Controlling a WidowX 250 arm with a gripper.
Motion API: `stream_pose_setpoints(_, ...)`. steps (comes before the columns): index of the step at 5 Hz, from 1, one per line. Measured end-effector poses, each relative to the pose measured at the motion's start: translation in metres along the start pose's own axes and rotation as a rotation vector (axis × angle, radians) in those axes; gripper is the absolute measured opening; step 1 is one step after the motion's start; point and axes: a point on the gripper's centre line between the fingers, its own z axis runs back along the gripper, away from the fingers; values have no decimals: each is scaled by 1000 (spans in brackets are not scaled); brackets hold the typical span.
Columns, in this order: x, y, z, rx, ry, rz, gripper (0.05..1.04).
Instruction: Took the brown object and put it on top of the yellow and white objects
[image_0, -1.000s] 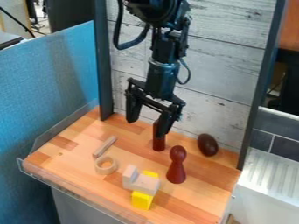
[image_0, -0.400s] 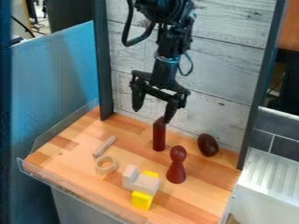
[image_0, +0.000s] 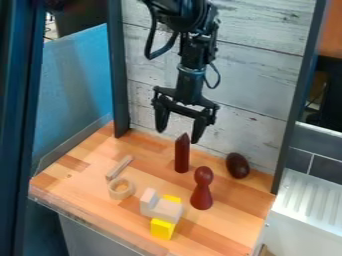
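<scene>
The brown pointed cylinder (image_0: 182, 156) stands upright near the back of the bench (image_0: 73, 182), its long axis vertical, tip upward. Which brown piece the job means I can't tell for certain: I also see a brown pin (image_0: 202, 192), upright with its round head on top, and a brown egg (image_0: 237, 165) by the back edge, its long axis slanting. The gripper (image_0: 178, 136) hangs around the cylinder's tip from where I look, fingers spread wide; its depth is hard for me to judge. My view cuts the arm off at the top, and a dark post hides the bench's left corner. Whitish blocks (image_0: 166, 211) cover the middle of the yellow piece (image_0: 162, 228), near the front edge. Bench surface runs between them and the cylinder.
</scene>
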Motion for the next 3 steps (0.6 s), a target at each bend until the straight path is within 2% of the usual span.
stream_pose_setpoints(1,-9,-20,-7,5,32,-54,1001)
stream_pose_setpoints(3,-23,-35,-27,54,44,-79,1000)
